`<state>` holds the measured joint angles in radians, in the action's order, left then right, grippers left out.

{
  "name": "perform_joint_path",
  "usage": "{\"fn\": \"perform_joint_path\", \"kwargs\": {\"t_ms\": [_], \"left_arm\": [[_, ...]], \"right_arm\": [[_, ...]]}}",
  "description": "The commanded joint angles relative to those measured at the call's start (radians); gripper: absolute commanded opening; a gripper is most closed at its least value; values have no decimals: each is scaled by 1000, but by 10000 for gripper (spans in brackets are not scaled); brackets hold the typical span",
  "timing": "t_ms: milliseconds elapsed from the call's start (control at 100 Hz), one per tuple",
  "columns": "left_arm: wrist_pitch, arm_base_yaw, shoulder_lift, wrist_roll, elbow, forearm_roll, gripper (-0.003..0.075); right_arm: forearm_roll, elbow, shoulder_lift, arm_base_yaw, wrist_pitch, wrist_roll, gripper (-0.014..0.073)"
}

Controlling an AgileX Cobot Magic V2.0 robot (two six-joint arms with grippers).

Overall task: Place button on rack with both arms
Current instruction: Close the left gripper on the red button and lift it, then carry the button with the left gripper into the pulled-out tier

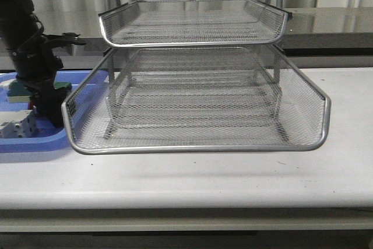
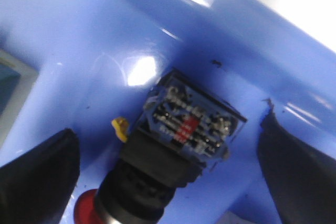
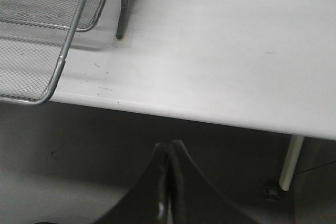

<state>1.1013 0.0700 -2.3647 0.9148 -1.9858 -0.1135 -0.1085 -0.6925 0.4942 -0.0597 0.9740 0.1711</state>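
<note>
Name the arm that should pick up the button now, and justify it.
Left. Its open tool straddles the button lying in the blue tray. The right tool is shut, hanging off the table's front edge, far from it.

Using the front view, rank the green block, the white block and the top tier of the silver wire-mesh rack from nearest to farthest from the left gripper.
1. Green block: in the blue plastic tray, right beside the left gripper.
2. White block: also in the tray, at its front; too close to the green block to rank firmly.
3. Top tier of the silver wire-mesh rack: up and to the right, clearly farthest.
</note>
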Motion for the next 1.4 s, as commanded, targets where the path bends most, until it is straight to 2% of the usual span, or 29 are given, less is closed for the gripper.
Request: {"fn": "perform_joint_path", "kwargs": {"t_ms": [0, 130, 250, 390, 530, 750, 970, 1390], "left_arm": [[-18, 7, 57, 1, -26, -21, 633], [-18, 7, 57, 1, -26, -21, 529], [-18, 7, 57, 1, -26, -21, 347], [-18, 7, 57, 1, -26, -21, 175], [4, 7, 59, -6, -26, -21, 80], [56, 4, 109, -10, -29, -21, 50], [182, 1, 183, -38, -84, -35, 51], [181, 1, 432, -167, -54, -48, 52]], "right_arm": [[0, -25, 3, -6, -53, 0, -71], [0, -25, 3, -6, -53, 0, -71], [0, -25, 3, -6, -52, 0, -71], [0, -25, 3, -6, -52, 0, -71], [0, -25, 3, -6, -52, 0, -71], [0, -25, 3, -6, -52, 0, -71], [0, -25, 3, -6, -52, 0, -71], [-1, -25, 3, -6, -52, 0, -71]]}}
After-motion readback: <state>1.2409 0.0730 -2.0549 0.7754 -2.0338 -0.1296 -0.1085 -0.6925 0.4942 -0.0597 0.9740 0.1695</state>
